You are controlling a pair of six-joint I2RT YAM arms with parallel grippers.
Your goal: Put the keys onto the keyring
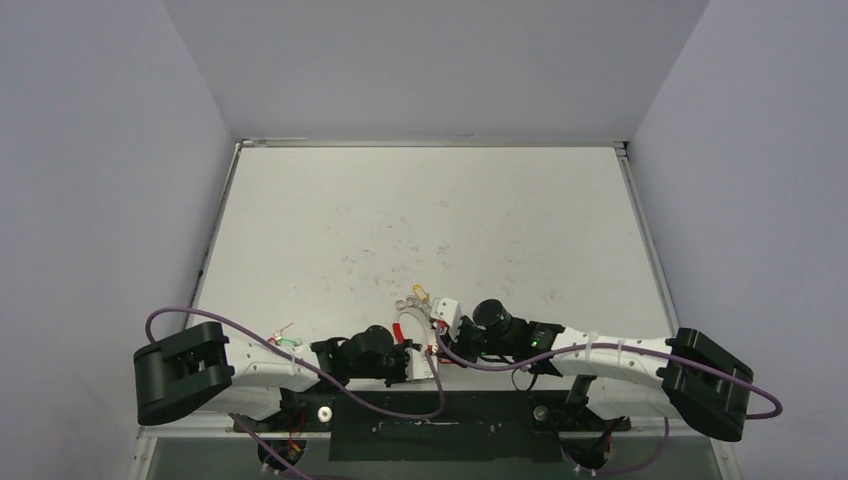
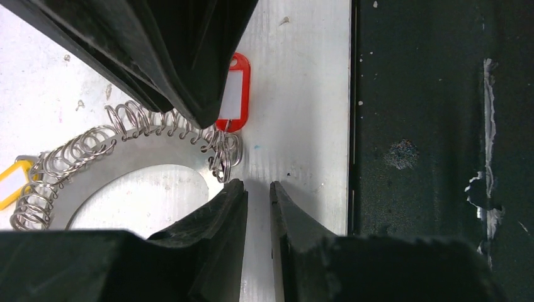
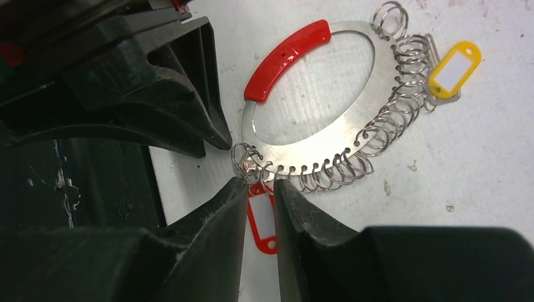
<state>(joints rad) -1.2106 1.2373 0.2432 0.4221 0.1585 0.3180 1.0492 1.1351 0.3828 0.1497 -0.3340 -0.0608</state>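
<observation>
The keyring [image 3: 352, 132] is a flat silvery oval with a red plastic piece [image 3: 286, 56] and several small split rings along its rim. It lies near the table's front edge [image 1: 408, 325]. A red tag [image 3: 263, 220] hangs from a split ring at its near end. A yellow tag [image 3: 454, 68] lies at its far end. My right gripper [image 3: 259, 182] hovers over the red tag with jaws narrowly apart; the tag shows through the gap. My left gripper [image 2: 258, 185], jaws narrowly apart and empty, points at the same end of the ring [image 2: 157, 148] from the other side.
Loose green and red tags [image 1: 285, 338] lie left of the ring, beside the left arm. The dark base plate [image 2: 441, 157] borders the table just behind the grippers. The right gripper's fingers [image 2: 189, 75] fill the top of the left wrist view.
</observation>
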